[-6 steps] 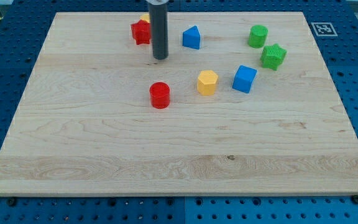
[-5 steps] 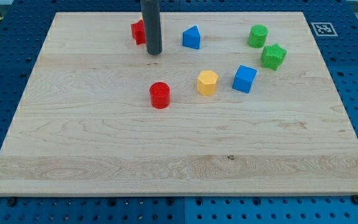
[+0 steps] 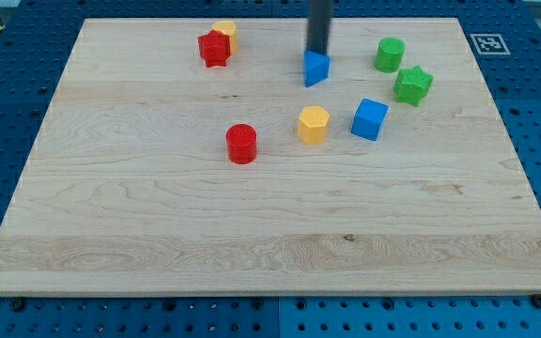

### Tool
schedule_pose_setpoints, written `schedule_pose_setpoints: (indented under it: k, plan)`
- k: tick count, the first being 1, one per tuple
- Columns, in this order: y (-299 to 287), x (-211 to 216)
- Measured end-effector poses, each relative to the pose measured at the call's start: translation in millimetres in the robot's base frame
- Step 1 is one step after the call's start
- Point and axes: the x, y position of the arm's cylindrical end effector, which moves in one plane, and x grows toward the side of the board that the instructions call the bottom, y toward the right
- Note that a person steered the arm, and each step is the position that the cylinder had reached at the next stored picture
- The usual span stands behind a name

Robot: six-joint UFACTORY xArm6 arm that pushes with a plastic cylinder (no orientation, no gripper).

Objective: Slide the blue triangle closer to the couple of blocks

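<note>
The blue triangle [image 3: 316,69] lies at the board's upper middle. My tip [image 3: 318,53] stands right at its top edge, touching it from the view's top. To its right sit a green cylinder [image 3: 390,54] and a green star-shaped block [image 3: 412,84], close together. Below it lie a yellow hexagonal block [image 3: 314,124] and a blue cube [image 3: 369,119], side by side.
A red star-shaped block [image 3: 213,48] and a yellow block [image 3: 224,34] touch each other at the upper left. A red cylinder [image 3: 241,143] stands left of the yellow hexagonal block. The wooden board [image 3: 158,235] lies on a blue perforated table.
My rod has moved from beside the red star-shaped block rightward to the blue triangle. The blue triangle has shifted right and slightly down and turned.
</note>
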Motion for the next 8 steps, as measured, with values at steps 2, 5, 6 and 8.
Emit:
schedule_pose_setpoints:
  k: [2, 5, 6, 8]
  plan:
    - [26, 30]
    - [-38, -18]
    - [-66, -28]
    - [-38, 27]
